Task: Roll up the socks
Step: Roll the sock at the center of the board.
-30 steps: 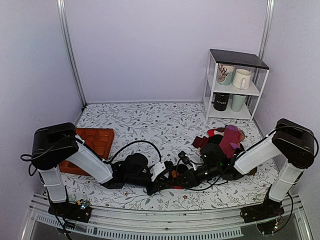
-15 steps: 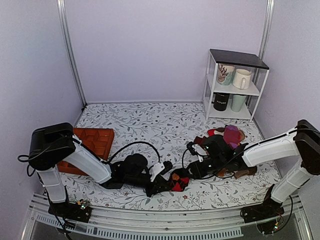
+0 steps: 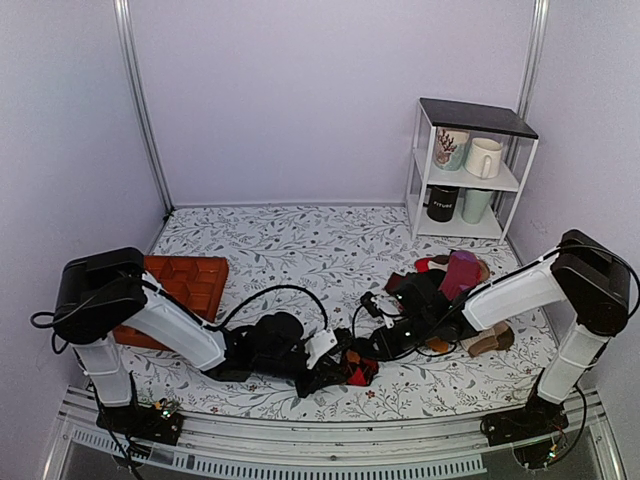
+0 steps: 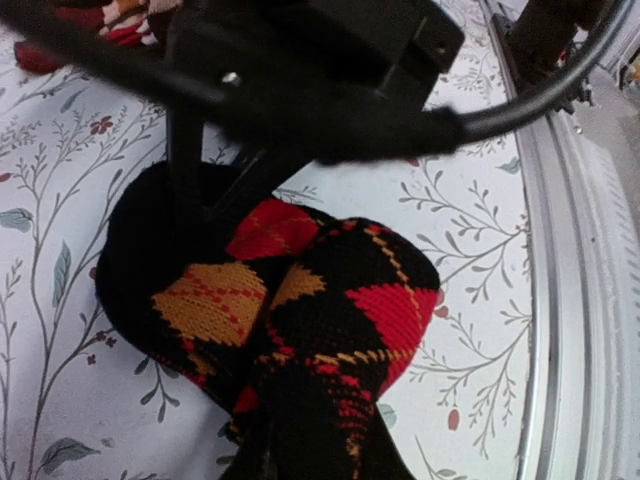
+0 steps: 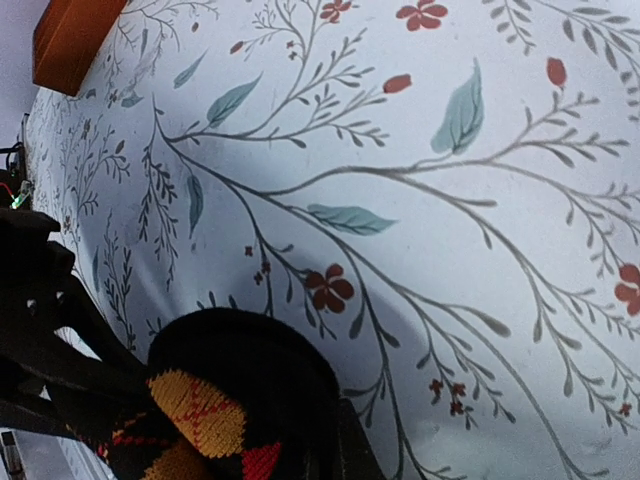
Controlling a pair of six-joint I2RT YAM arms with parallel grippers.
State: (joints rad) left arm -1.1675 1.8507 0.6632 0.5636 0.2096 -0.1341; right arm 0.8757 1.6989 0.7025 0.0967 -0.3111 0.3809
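Observation:
The socks (image 3: 357, 370), black knit with red and orange diamonds, lie bunched in a lump on the flowered cloth near the table's front middle. In the left wrist view the socks (image 4: 320, 310) fill the centre and run down into my left gripper's jaws, which are covered by the fabric. My left gripper (image 3: 335, 368) is shut on them from the left. My right gripper (image 3: 372, 350) reaches in from the right, its fingers (image 4: 185, 170) closing together on the black edge of the bundle. In the right wrist view the socks (image 5: 230, 390) sit against the jaws.
An orange tray (image 3: 185, 285) lies at the left. A heap of other socks (image 3: 455, 275) sits at the right, with a tan one (image 3: 487, 340) nearer. A white shelf (image 3: 465, 170) with mugs stands at the back right. The metal front rail (image 4: 580, 300) is close by.
My right gripper had drawn back to the right and opened; it has now come back to the bundle and shut. The left gripper has kept its hold, barely moving.

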